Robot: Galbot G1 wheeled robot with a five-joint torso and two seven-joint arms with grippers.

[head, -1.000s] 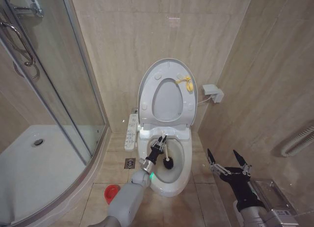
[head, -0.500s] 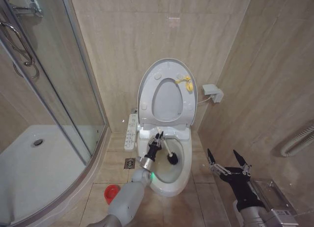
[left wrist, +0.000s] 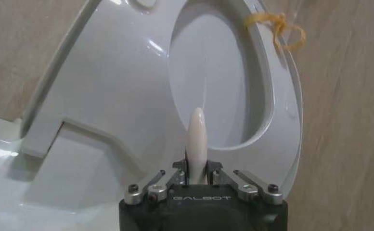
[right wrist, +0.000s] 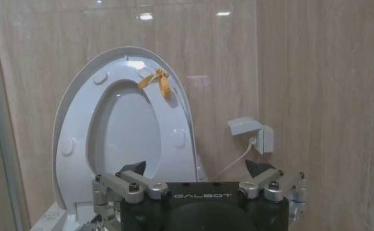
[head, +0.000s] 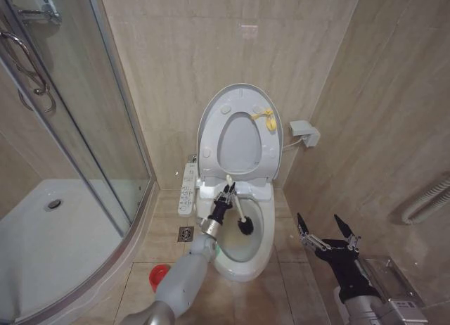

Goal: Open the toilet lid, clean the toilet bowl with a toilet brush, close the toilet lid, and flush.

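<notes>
While gripped by left gripper [head: 226, 195], toilet brush [head: 237, 214], white handle, dark head

A grey-shelled left arm [head: 184, 279] ends in a silver wrist ring, a green indicator light and a black gripper [head: 226, 195]. The right gripper [head: 328, 232] has black pointed fingers on silver, screw-fastened linkages; its black housing carries white "GALBOT" lettering [right wrist: 201, 196].

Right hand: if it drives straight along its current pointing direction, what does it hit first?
Probably the raised toilet lid, standing upright dead ahead of the open right hand, with the tiled wall just behind. Depth is unclear; the wall socket box sits off to one side.
</notes>
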